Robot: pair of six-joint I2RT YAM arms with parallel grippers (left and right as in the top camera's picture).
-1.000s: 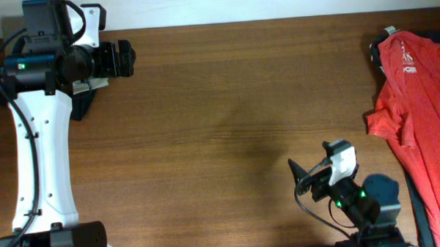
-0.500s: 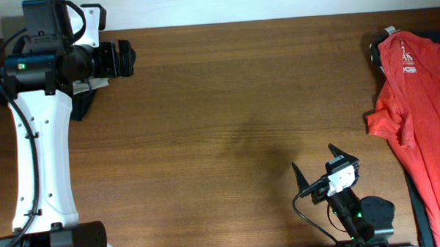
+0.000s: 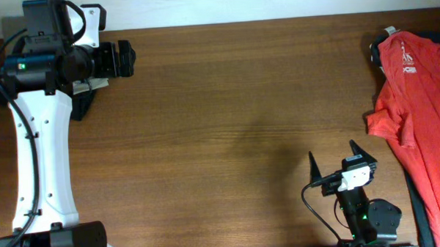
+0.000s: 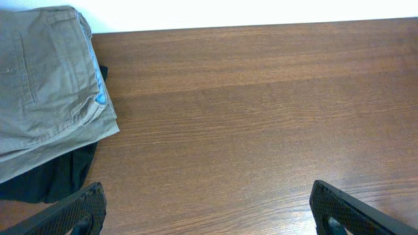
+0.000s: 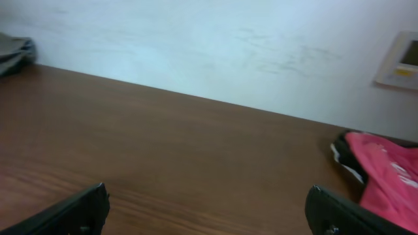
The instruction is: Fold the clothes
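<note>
The folded khaki shorts (image 4: 46,78) lie in the upper left of the left wrist view, on top of a black garment (image 4: 59,179). The left gripper (image 4: 209,212) is spread wide and empty over bare counter (image 3: 226,101) just beside them. The red T-shirt (image 3: 417,94) sprawls crumpled along the right edge of the overhead frame, not yet folded, so it looks like the next piece. The right gripper (image 3: 332,150), low in that frame near the shirt, is also spread and holds nothing. To do this well, it should pinch a near edge such as the sleeve, draw the shirt onto the open middle of the counter, and flatten it before folding. Grabbing a bunched lump would likely trap wrinkles.
</note>
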